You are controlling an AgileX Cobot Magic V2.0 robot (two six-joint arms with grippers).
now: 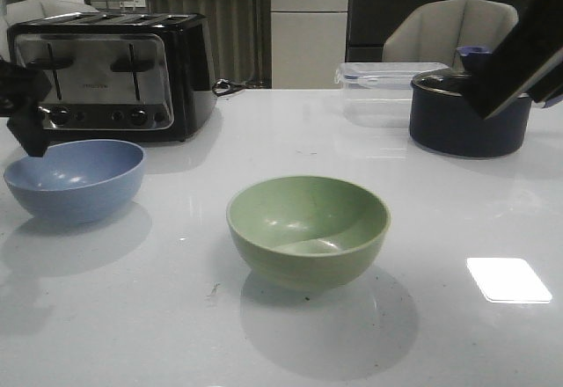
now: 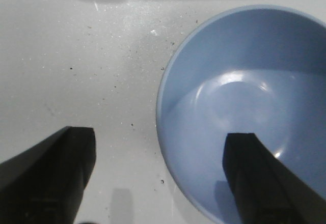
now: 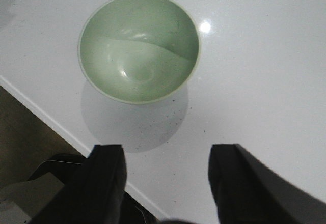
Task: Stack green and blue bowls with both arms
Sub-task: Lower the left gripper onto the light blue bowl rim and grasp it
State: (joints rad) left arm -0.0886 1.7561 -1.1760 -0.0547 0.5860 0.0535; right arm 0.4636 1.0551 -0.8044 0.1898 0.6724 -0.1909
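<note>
The dusty blue bowl (image 1: 75, 178) stands at the table's left; the pale green bowl (image 1: 308, 227) stands near the middle, both upright and empty. My left gripper (image 1: 25, 123) hangs at the blue bowl's left rim. In the left wrist view it (image 2: 160, 140) is open, with one finger (image 2: 257, 178) over the blue bowl's (image 2: 244, 102) inside and the other (image 2: 56, 178) outside over the table. My right arm (image 1: 519, 57) is high at the far right. In the right wrist view that gripper (image 3: 165, 150) is open and empty, apart from the green bowl (image 3: 138, 46).
A black and silver toaster (image 1: 114, 70) stands behind the blue bowl. A clear plastic box (image 1: 391, 88) and a dark pot (image 1: 471, 119) stand at the back right, under my right arm. A bright light patch (image 1: 508, 279) lies front right. The table's front edge (image 3: 61, 127) shows near the green bowl.
</note>
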